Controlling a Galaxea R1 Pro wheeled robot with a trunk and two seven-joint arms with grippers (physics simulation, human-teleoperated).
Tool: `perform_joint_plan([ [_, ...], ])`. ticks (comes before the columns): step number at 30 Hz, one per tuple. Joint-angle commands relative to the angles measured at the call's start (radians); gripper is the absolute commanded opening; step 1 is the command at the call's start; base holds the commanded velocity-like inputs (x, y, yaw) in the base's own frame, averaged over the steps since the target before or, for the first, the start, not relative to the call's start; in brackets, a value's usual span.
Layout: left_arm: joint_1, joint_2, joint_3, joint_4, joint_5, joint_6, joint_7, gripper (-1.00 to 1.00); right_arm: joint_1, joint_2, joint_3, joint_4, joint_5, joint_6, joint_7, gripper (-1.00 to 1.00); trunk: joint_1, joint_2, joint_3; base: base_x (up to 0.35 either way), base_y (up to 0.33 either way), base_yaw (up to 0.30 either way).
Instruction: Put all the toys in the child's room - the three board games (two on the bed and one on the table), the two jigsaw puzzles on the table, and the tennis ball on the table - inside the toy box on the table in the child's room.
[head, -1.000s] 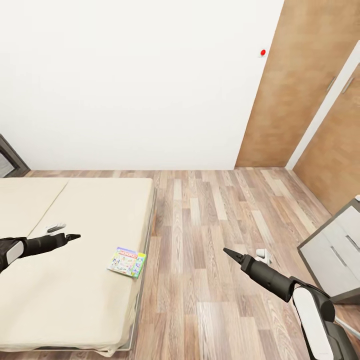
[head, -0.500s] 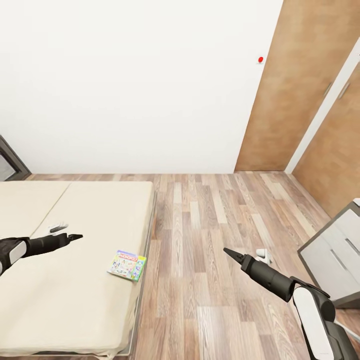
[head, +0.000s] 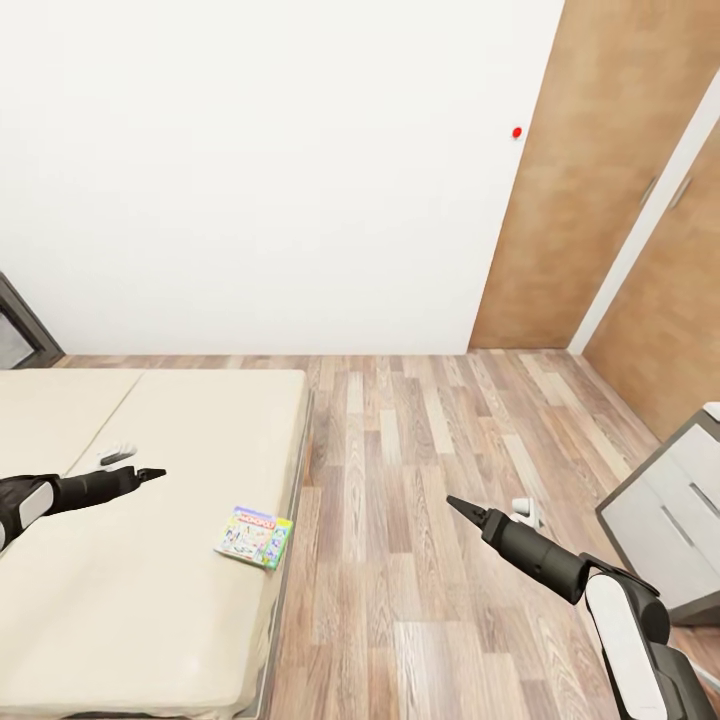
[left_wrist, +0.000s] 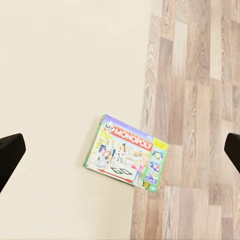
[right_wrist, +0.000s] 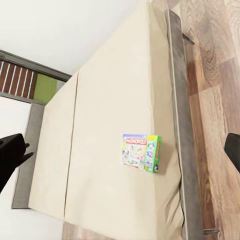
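My right gripper (head: 452, 501) hangs over the floor and my left gripper (head: 152, 472) over the bed (head: 150, 420) — both carry nothing, and their fingers look spread wide, though the head view is poor on that. Beyond, the Monopoly box (head: 254, 536) lies flat at the mattress edge. I'd square up close, then pinch its overhanging-side rim.
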Motion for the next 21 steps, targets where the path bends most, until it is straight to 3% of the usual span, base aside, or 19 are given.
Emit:
perform_joint_plan([
  [1, -0.001, 0.0, 0.008, 0.0, -0.009, 0.006, -0.003, 1.0, -0.001, 0.0, -0.002, 0.0, 0.004, 0.005, 0.006, 1.0, 0.001, -0.002, 0.0, 0.0, 0.0, 0.0],
  [21, 0.0, -0.01, 0.007, 0.0, -0.009, 0.007, -0.002, 1.0, -0.001, -0.002, -0.003, -0.001, 0.004, -0.018, 0.006, 1.0, 0.001, -0.002, 0.011, 0.0, 0.0, 0.0],
])
